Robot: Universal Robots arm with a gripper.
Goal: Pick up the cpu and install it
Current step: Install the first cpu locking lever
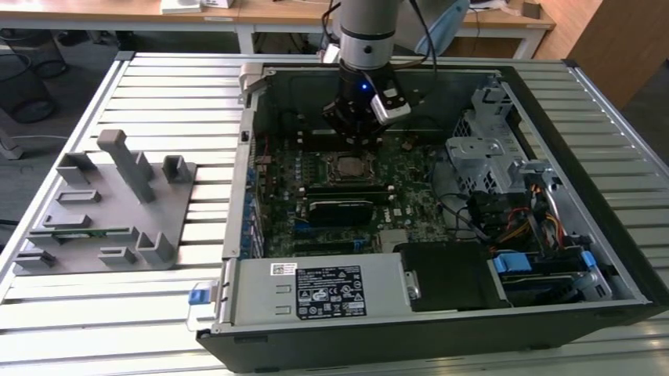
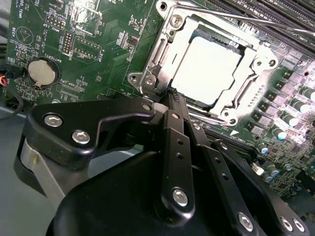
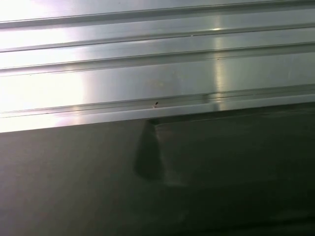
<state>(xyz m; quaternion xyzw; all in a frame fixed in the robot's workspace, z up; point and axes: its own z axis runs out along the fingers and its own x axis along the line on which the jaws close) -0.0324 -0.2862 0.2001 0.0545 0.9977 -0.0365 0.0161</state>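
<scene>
We see the cpu [image 2: 209, 69] seated in the socket [image 2: 152, 64] at 6 o'clock from our gripper [image 2: 172, 96], whose 2 jaws are together and hold nothing; descending here could strike the open socket frame and unseat the chip.

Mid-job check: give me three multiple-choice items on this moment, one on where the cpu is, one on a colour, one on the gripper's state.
1. Where is the flat square silver-topped cpu?
A. In the metal socket frame on the motherboard
B. On the grey fixture tray
C. Between the fingers

2. What colour is the motherboard?
A. Blue
B. Green
C. Red

3. How is the black gripper?
A. Wide open
B. Gripping a cable
C. Shut, holding nothing

Answers: 1 A, the second wrist view shows it within the socket frame. 2 B, its board surface is green. 3 C, the fingertips meet with nothing between.
</scene>
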